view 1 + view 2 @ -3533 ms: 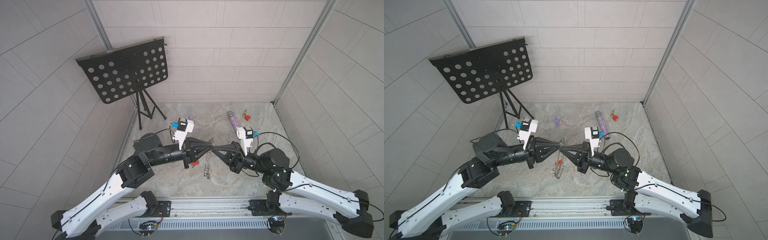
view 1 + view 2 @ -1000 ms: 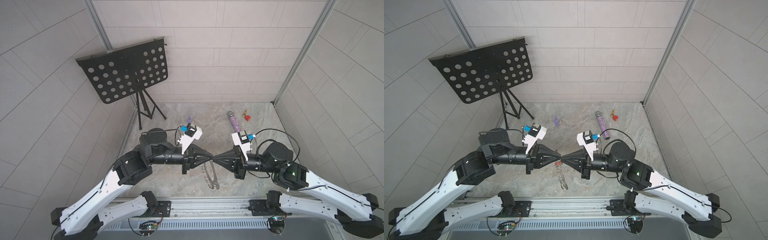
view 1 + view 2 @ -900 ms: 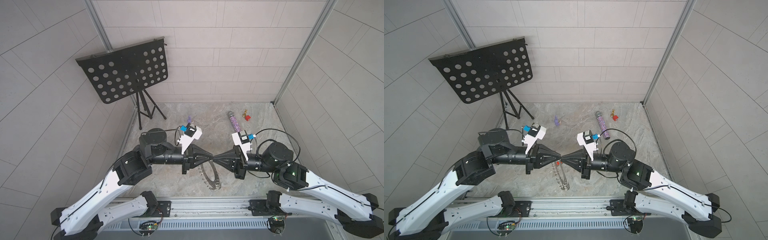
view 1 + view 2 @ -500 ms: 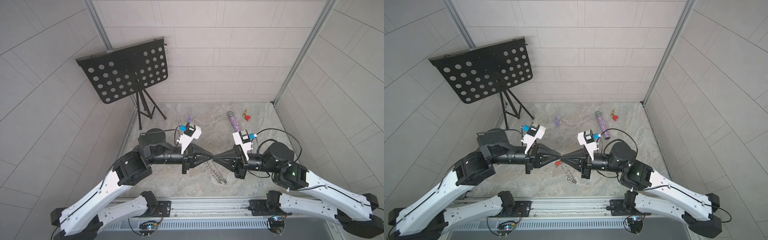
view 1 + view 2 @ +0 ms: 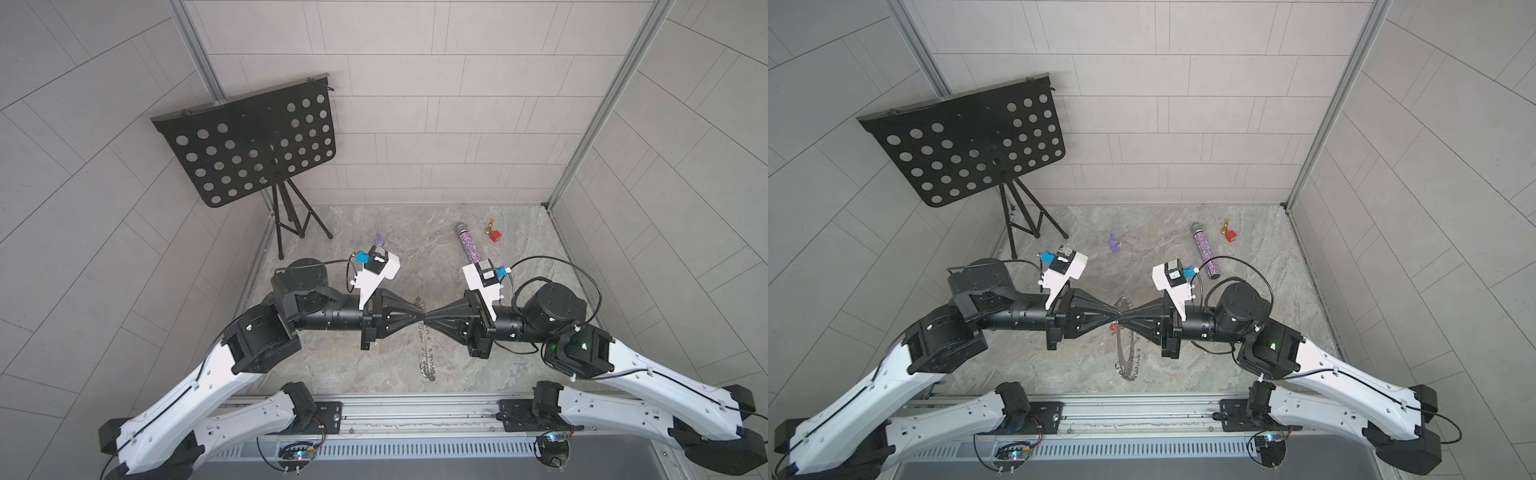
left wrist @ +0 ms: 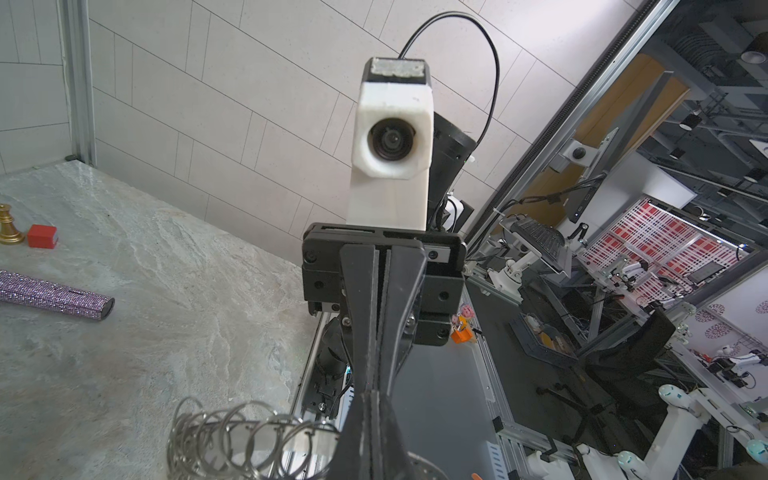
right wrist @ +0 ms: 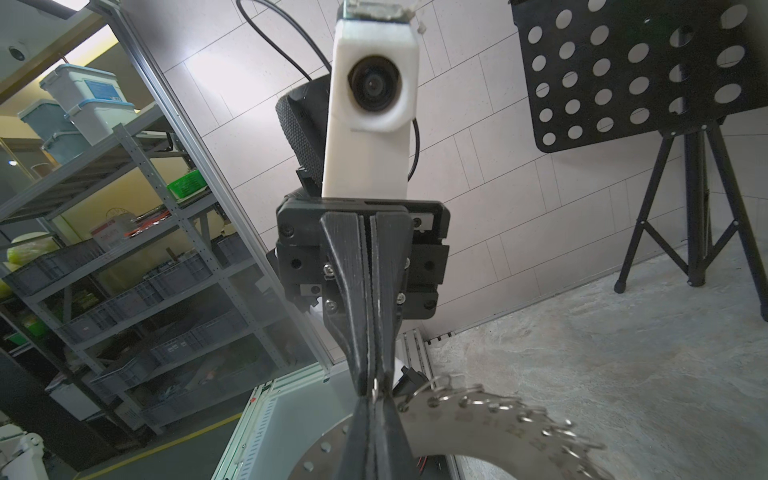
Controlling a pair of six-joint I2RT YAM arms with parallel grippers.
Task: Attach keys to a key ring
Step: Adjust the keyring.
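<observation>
In both top views the left pincer and the right pincer are level above the middle of the grey marbled counter, tip against tip, both closed. The key ring, a large flat grey metal disc fringed with small silver wire loops, hangs edge-on below the point where the tips meet. In a top view a red plastic tag, the only visible part of the key, sits just under the left tip. I cannot tell what holds it. A black perforated music stand stands at the far left corner. A purple glitter microphone, a red cube and a gold chess piece lie near the far right corner.

In the left wrist view the jaws of both pincers are pressed together. Several wire loops of the key ring stand just beside the left fingers.

In the right wrist view one small wire loop is pinched where the two pairs of tips meet. The grey disc curves away from there.
</observation>
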